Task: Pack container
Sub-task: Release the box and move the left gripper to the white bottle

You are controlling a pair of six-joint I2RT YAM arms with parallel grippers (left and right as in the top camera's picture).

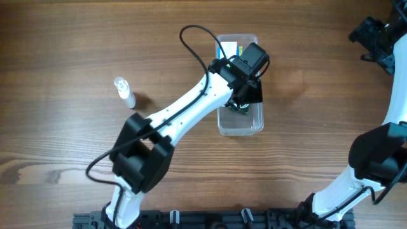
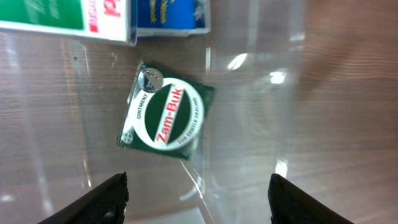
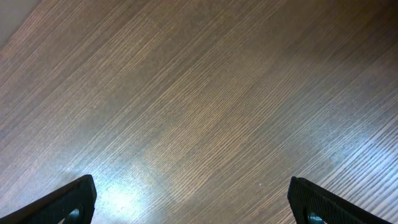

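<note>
Hovering left gripper [image 2: 198, 199]: your fingers apart over the green packet [image 2: 166, 112], container [image 1: 253, 126] walls on both sides.
Right gripper [image 3: 196, 202]: fingers apart above the table [image 3: 199, 93].

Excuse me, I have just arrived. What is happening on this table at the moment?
The left gripper hangs open above the clear container, with nothing between its fingers. Directly below it, a small green Zam-Buk box lies flat on the container's floor, and two other boxes sit at one end. A small clear bottle is on the table outside the container, not yet packed. The right gripper is open over bare wood, off to the side.
</note>
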